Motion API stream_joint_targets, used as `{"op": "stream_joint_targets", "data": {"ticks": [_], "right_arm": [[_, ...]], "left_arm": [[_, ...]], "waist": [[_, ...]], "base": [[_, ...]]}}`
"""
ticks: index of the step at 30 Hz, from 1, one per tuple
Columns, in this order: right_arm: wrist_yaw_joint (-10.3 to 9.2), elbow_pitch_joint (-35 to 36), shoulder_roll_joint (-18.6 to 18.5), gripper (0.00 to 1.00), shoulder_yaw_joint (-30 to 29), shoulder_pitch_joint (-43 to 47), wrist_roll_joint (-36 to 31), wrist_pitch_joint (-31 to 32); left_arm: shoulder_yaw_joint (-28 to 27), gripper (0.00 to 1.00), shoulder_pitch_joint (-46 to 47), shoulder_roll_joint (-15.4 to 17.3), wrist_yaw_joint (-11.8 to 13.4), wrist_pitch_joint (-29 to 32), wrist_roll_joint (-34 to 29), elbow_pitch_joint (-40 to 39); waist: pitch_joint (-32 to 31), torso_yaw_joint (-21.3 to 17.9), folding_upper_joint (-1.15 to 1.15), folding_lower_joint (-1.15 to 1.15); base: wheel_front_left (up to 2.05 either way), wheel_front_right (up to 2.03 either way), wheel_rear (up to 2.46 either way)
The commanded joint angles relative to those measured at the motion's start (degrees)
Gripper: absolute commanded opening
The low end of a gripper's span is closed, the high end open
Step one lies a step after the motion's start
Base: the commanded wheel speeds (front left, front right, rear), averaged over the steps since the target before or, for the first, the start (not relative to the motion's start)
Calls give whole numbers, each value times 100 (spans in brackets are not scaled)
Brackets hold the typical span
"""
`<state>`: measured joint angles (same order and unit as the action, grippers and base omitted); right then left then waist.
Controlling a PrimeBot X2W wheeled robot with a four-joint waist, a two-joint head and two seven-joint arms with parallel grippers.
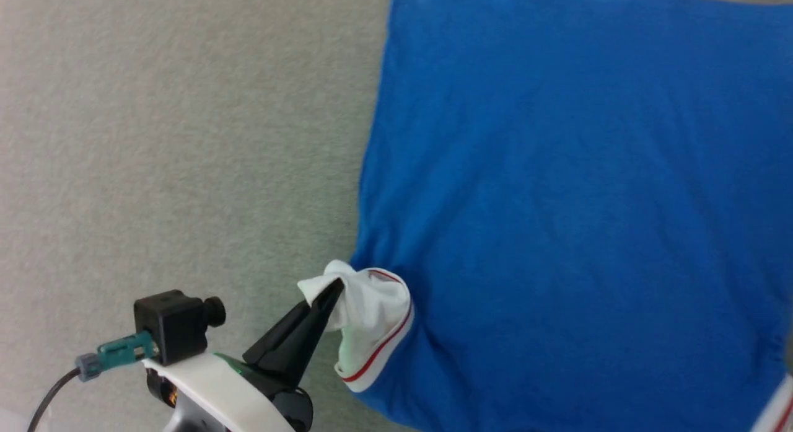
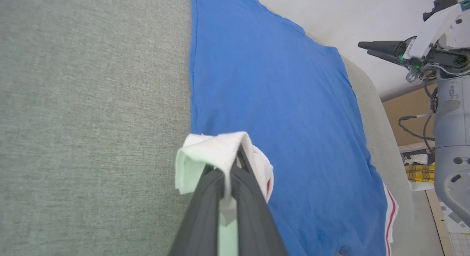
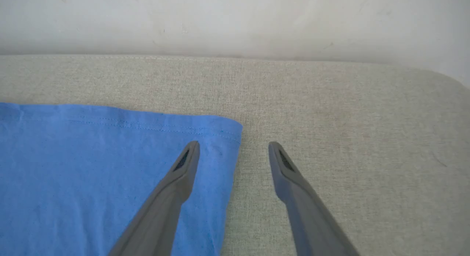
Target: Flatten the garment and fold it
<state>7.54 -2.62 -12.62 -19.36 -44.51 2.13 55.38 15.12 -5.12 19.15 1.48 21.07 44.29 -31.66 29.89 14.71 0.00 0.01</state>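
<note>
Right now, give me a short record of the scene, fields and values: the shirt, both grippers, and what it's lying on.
garment: blue, spread out, plain side up, lightly wrinkled
white sleeve: bunched, red-striped trim
left gripper: jaws shut on the white sleeve
right gripper: jaws open, straddling the hem corner, holding nothing
surface: grey woven fabric

White forearm shell (image 1: pixel 210 382), black camera block (image 1: pixel 170 326), teal plug (image 1: pixel 124 350), dark tapered fingers (image 1: pixel 291 342).
</note>
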Motion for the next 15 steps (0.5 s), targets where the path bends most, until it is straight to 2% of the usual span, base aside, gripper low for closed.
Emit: {"op": "stream_joint_targets", "data": {"ticks": [1, 8, 9, 10, 11, 15], "right_arm": [[-5, -65, -2, 100, -88, -25, -80, -20], [-5, -260, 62, 100, -520, 79, -312, 161], [-5, -293, 84, 47, -527, 108, -323, 239], [-5, -306, 100, 14, -525, 131, -338, 305], [-5, -309, 119, 0, -521, 148, -342, 369], [-5, -234, 164, 0, -426, 166, -290, 397]], "left_arm": [[22, 0, 109, -42, -48, -45, -29, 29], [132, 0, 175, -118, -126, -114, -10, 122], [135, 0, 176, -117, -132, -120, -10, 135], [133, 0, 176, -116, -136, -129, -10, 145], [130, 0, 179, -114, -138, -136, -11, 157], [116, 0, 194, -98, -133, -146, -22, 191]], "waist": [[438, 453, 0, -1], [690, 659, 0, -1], [701, 660, 0, -1], [711, 654, 0, -1], [713, 643, 0, -1], [616, 535, 0, -1]], "base": [[0, 0, 0], [0, 0, 0], [0, 0, 0], [0, 0, 0], [0, 0, 0], [0, 0, 0]]}}
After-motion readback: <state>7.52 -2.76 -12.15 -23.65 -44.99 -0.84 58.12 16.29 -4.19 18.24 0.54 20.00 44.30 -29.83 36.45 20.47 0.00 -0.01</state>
